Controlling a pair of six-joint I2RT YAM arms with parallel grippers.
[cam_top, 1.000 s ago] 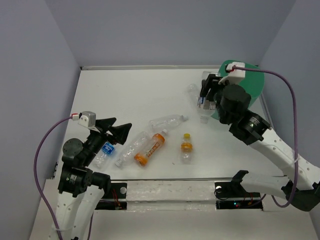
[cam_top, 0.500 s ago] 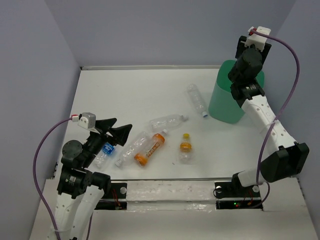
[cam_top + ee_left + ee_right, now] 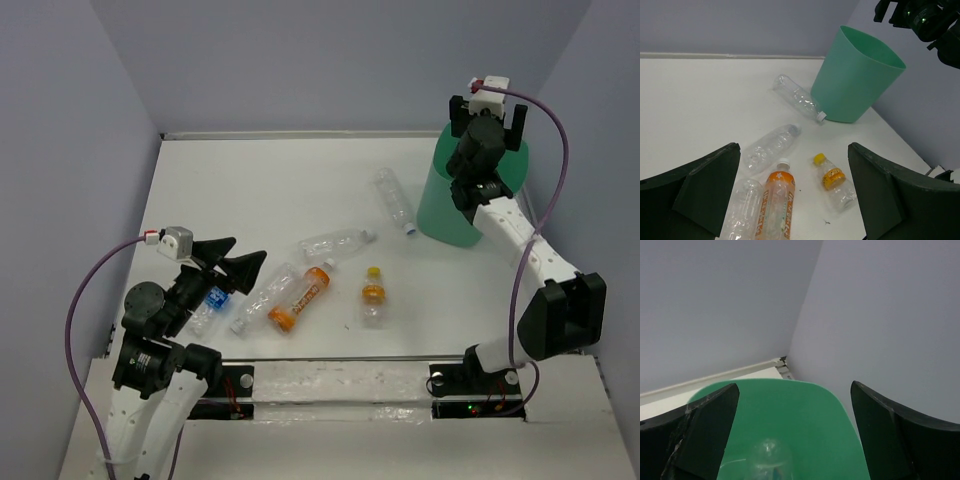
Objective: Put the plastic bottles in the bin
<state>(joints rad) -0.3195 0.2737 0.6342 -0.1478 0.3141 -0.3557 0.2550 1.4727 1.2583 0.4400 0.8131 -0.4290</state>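
White table (image 3: 250, 180): right gripper (image 3: 795, 415) gapes over bin (image 3: 790, 390), bottle (image 3: 771, 452) seemingly inside.

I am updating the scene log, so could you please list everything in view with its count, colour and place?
bin: one, mint green, far right of the table.
bottle in the bin: one, clear, low inside.
unlabelled bottles: three, clear, lying on the table, one beside the bin.
orange-labelled bottle: one, orange, lying mid-table.
yellow-capped bottle: one, clear, right of the orange one.
blue-labelled bottle: one, clear, near left.
table: one, white.
left hand: one, black, open, near left.
right hand: one, black, open, above the bin.
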